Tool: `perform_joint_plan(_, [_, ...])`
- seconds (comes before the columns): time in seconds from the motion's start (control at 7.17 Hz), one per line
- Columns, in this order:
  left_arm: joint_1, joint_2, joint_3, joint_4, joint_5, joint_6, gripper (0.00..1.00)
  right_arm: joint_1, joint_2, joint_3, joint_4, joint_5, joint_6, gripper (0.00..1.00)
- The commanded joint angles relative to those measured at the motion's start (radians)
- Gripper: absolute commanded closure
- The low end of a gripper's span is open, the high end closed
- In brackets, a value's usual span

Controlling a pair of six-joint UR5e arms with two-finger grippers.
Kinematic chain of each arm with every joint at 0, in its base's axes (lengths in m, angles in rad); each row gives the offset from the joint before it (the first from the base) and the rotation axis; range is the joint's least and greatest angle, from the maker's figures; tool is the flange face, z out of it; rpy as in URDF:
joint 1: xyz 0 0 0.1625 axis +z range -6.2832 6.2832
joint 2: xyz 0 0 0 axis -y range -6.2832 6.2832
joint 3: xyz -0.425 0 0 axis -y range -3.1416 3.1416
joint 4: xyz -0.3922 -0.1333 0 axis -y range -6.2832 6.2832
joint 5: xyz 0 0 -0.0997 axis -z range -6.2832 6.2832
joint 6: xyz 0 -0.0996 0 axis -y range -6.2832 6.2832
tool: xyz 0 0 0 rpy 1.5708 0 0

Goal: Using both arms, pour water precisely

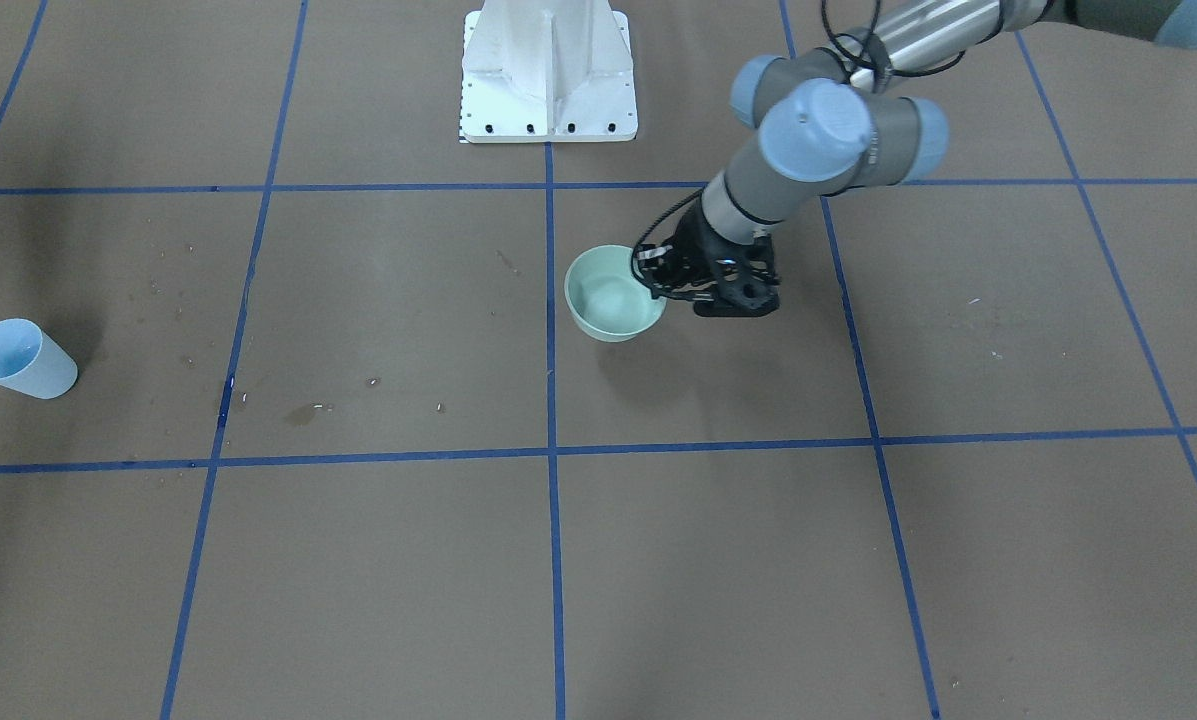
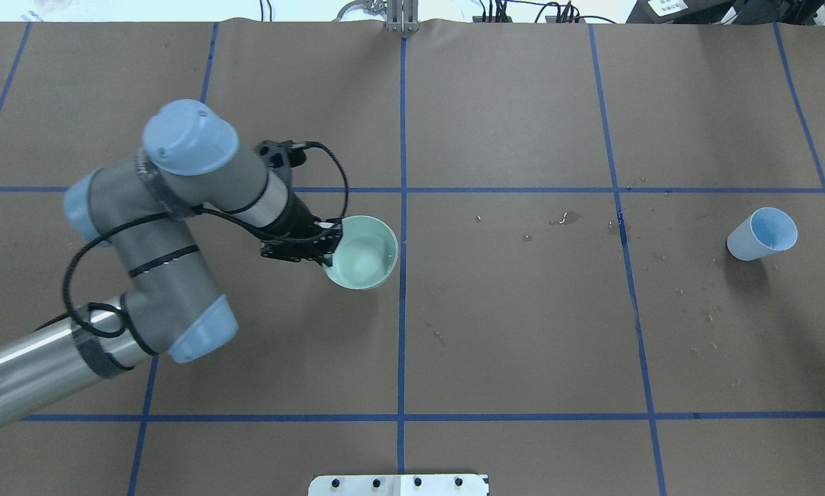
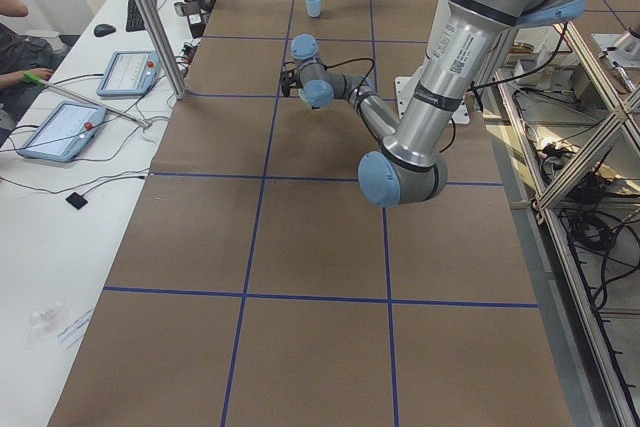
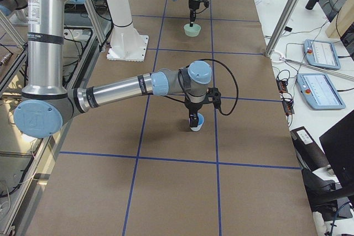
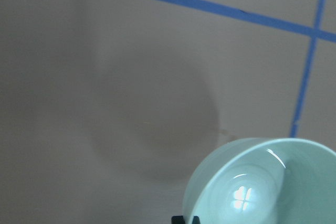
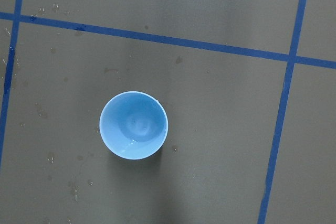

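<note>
Closest to me, at the counter's right end, the grey-silver tubular right arm (image 4: 110, 91) with pale blue joint caps reaches out over the paper. Its black two-finger right end effector (image 4: 193, 119) hangs over a small pale blue plastic cup (image 6: 134, 124). From this side I cannot tell whether those fingers are open or closed. The wrist camera looks straight down into the upright cup and shows none of them.

Drops of water and a darker wet mark (image 2: 565, 219) speckle the counter (image 4: 177, 192) between the cup and its middle. The counter is a wide top covered in brown paper and squared off by blue tape lines (image 4: 138, 157).

Beyond the cup stands the white bolted pedestal (image 4: 128, 45). Farther on, the matching left arm (image 2: 171, 275) bends down. Its black left end effector (image 2: 319, 244) is clamped on the arm-side rim of a round mint-green bowl (image 2: 364, 251). The bowl is held off the paper, and its round shadow (image 5: 152, 129) lies apart from it. A whitish glint (image 5: 241, 198) shows in the bowl's bottom; whether that is water I cannot tell.

Across the counter from the robot run white benches with two grey teach pendants (image 4: 318, 52), beside an aluminium frame post (image 4: 289, 12).
</note>
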Motion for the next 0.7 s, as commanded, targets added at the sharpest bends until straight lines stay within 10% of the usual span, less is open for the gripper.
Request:
perform_joint_plan(0.0, [0.069, -0.112, 0.088, 0.05, 0.069, -0.011, 1.0, -0.001, 0.0, 0.0, 0.0, 0.0, 0.001, 0.01])
perform_joint_plan(0.56, [0.095, -0.111, 0.104, 0.048, 0.075, -0.011, 1.0, -0.004, -0.002, -0.002, 0.0, 0.0, 0.001, 0.01])
